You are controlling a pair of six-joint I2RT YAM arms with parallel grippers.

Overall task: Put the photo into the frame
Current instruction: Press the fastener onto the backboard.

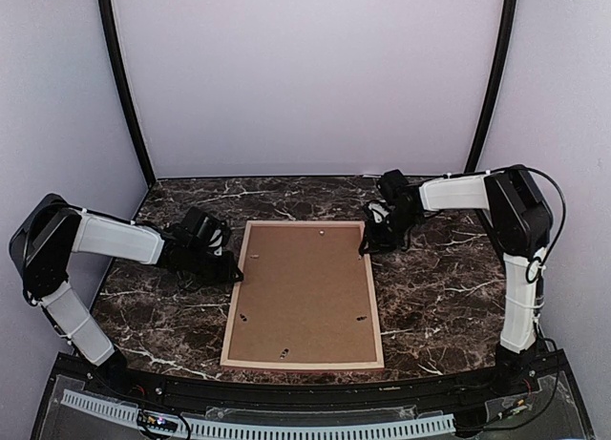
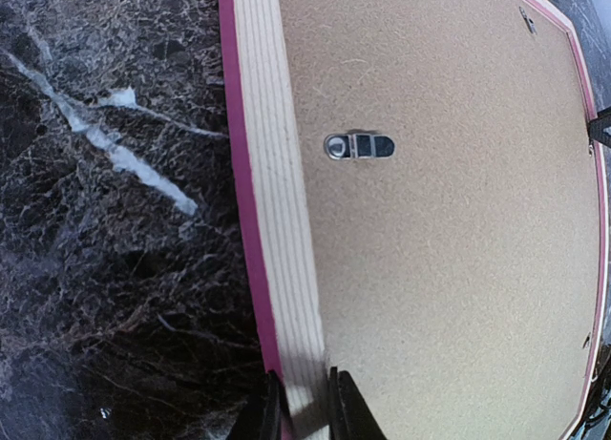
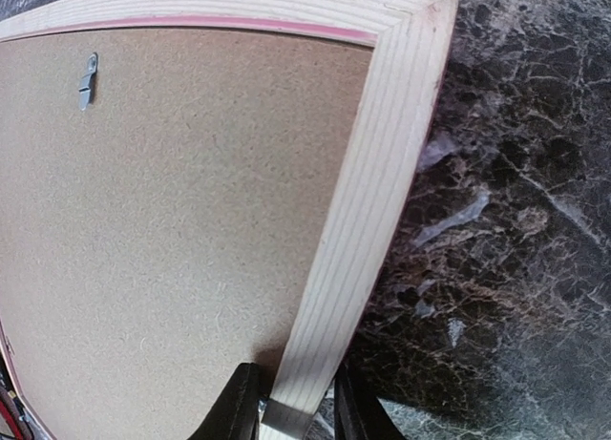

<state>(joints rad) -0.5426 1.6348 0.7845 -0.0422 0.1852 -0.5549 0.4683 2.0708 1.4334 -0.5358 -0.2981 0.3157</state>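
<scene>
The frame (image 1: 302, 365) lies face down on the marble worktop (image 1: 439, 287), its long axis running away from the arm bases and its fibrous brown backing board (image 1: 304, 292) facing up. The left gripper (image 2: 304, 402) pinches the frame's left rail of pale, grained wood. The right gripper (image 3: 296, 402) straddles the right rail near the frame's far corner; whether it is clamped, I cannot tell. The photo is not in view.

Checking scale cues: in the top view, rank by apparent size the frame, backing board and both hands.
1. frame
2. backing board, set inside it
3. left hand and right hand: they look alike, so unranked
</scene>
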